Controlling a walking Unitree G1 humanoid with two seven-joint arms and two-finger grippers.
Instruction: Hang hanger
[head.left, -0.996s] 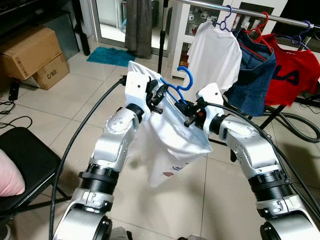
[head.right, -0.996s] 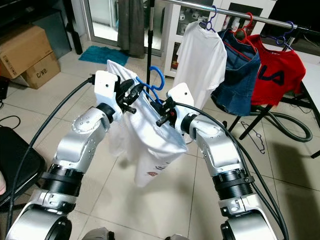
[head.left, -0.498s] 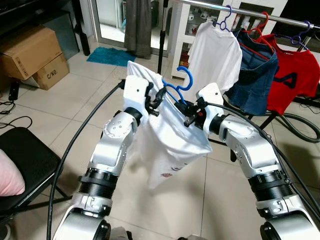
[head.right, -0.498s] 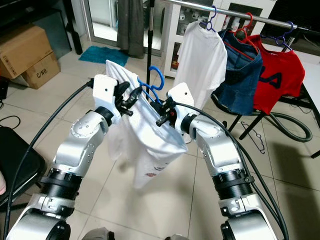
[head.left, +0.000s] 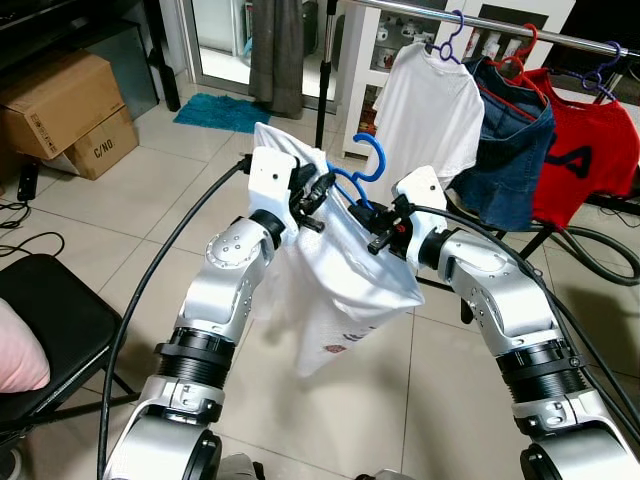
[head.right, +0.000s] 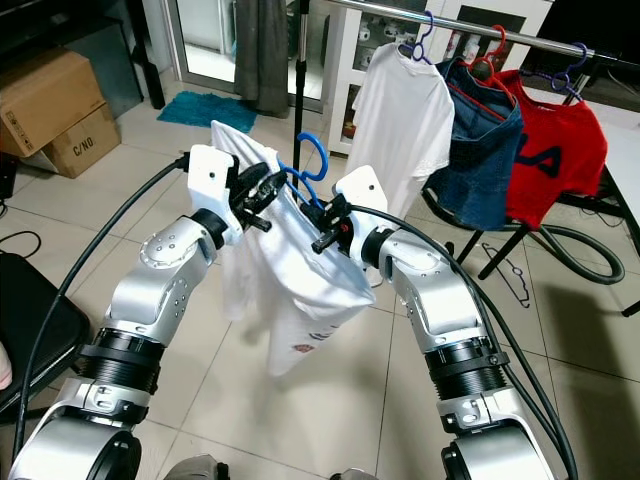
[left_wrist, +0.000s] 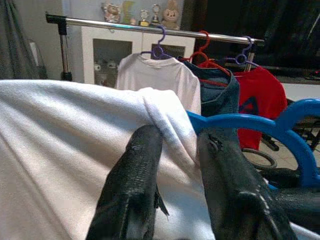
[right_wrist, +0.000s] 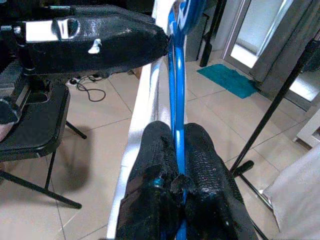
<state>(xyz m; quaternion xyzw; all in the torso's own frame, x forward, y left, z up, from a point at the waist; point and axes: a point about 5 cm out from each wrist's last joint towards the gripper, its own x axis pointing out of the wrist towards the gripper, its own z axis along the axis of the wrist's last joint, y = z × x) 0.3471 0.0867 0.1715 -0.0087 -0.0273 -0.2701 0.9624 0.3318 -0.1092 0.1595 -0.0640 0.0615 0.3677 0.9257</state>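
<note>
Grippers' fingers: left (head.left: 318, 192) open at shirt (head.left: 340, 290), right (head.left: 380, 226) clamped on hanger (head.left: 362, 170) (box (head.left: 70, 110) "C/NO").

Cardboard boxes (head.left: 68, 110) stacked far left on tiled floor (head.left: 420, 400). Teal mat (head.left: 222, 112) by doorway, grey curtain (head.left: 277, 55) above it. Black chair (head.left: 45, 335) near left, pink cushion (head.left: 20, 360) on it.

Left claw (left_wrist: 175, 165) open at white shirt (left_wrist: 65, 145) beside blue hanger (left_wrist: 260, 130)
</note>
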